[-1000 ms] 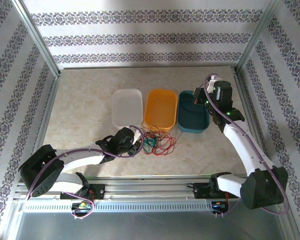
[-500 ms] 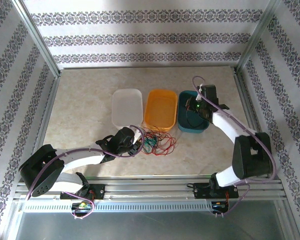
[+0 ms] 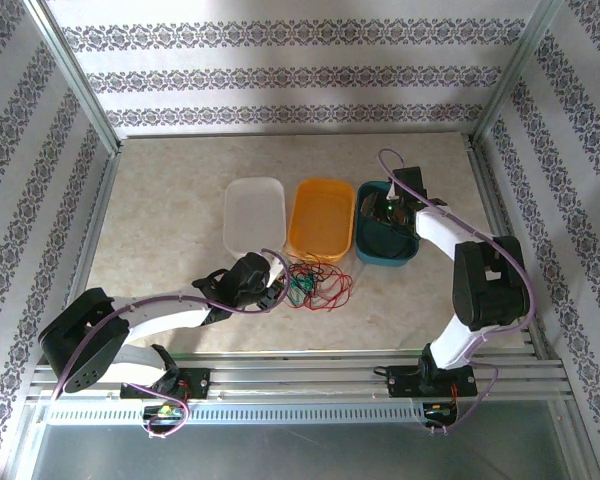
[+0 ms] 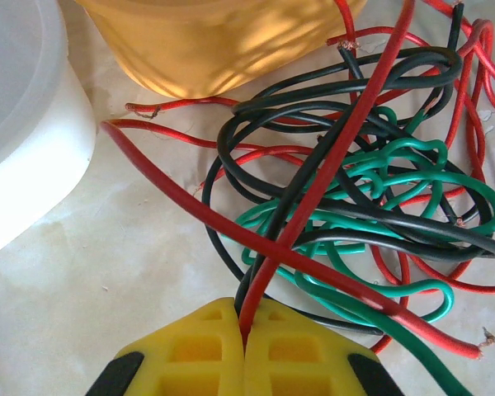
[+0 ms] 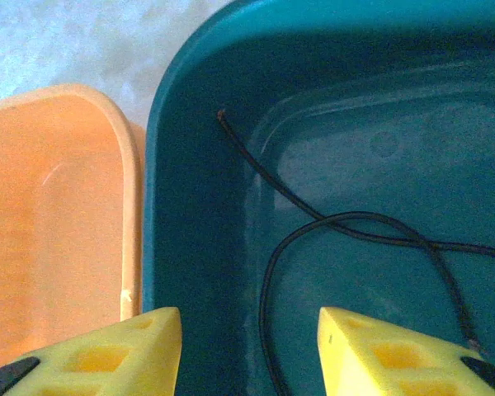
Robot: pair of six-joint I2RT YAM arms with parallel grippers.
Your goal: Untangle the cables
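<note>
The left gripper [image 4: 244, 330] clamped a red cable [image 4: 330, 157] running straight toward the orange tray [image 4: 223, 41]; the right gripper [image 5: 249, 320] gaped empty beside that tray.

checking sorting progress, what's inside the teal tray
One thin black cable lies looped in the teal tray. The open right claw hangs over it; its fingers cover part of the cable and the floor.
</note>
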